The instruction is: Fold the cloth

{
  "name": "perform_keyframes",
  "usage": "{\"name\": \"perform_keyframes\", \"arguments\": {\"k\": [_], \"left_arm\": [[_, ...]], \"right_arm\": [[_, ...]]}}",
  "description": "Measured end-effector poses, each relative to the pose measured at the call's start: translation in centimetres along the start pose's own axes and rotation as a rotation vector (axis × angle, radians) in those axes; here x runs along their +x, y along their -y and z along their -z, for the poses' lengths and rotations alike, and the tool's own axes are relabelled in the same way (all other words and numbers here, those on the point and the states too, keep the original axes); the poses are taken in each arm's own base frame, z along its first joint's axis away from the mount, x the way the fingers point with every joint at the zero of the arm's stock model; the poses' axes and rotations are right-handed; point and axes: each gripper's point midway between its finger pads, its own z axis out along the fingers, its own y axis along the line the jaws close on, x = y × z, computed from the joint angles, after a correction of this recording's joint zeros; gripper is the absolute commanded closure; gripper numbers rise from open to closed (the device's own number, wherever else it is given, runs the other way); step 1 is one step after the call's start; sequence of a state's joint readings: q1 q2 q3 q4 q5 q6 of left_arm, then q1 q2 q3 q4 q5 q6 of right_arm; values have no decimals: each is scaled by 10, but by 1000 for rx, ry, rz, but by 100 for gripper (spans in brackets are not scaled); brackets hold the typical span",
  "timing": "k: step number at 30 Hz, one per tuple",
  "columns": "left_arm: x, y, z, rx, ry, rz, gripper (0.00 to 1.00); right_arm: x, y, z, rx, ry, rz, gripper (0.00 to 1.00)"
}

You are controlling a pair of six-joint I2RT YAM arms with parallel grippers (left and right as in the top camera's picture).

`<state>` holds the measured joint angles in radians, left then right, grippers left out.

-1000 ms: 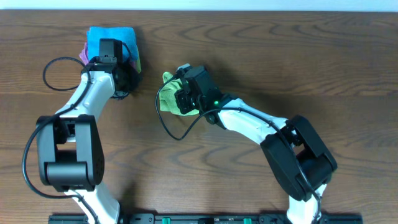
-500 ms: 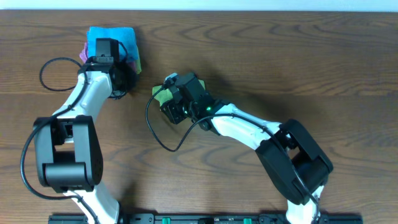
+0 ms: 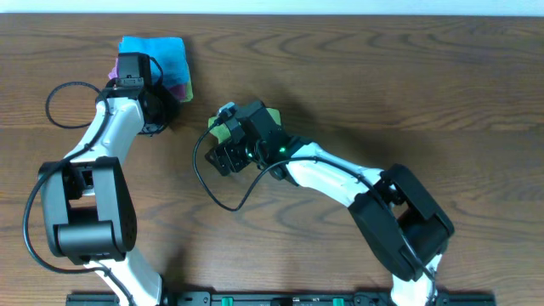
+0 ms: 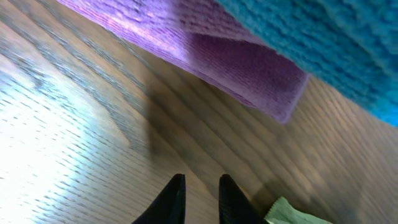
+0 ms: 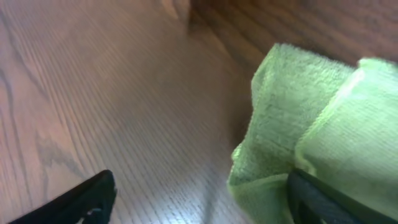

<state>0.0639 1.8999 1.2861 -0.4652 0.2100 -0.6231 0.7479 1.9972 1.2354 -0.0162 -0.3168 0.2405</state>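
The lime-green cloth [image 3: 223, 129] lies bunched and folded over on the wood table, mostly hidden under my right wrist in the overhead view. In the right wrist view the cloth [image 5: 298, 124] fills the right side. My right gripper [image 3: 228, 150] [image 5: 202, 202] stands wide open; its right finger hangs above the cloth and the left finger hangs over bare wood. My left gripper [image 3: 159, 116] [image 4: 203, 200] hovers just in front of the stack of other cloths. Its fingers stand a narrow gap apart with nothing between them.
A bright blue folded cloth [image 3: 153, 53] [image 4: 311, 31] lies on a purple one [image 3: 115, 72] [image 4: 242, 65] at the table's far left. A green edge [image 3: 189, 89] [image 4: 292, 214] shows at the stack's right side. Bare wood table [image 3: 408, 76] stretches right and toward the front.
My right gripper has moved left and opened wide, letting go of the lime-green cloth. My left gripper has shifted slightly left and parted its fingers a little.
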Motion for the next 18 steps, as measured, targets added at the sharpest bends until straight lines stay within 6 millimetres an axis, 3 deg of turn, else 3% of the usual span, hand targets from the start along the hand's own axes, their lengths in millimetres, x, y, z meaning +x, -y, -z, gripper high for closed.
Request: {"name": "perform_keyframes", "arguments": {"k": [4,11,14,18], "left_arm": [[3,4,0,24,-19,-2,64],[3,16,15,76,-15,-10,22],[2,24,31,108,-5,-13,12],[9,33,46,156,-30,-17,6]], "right_arm": [[-16,11,14,16,40,-13,1],[-61,36,67,62,163,-43,1],[-65,48,89,93,160,-74,1],[-56,72,123,154,116,-152,1]]}}
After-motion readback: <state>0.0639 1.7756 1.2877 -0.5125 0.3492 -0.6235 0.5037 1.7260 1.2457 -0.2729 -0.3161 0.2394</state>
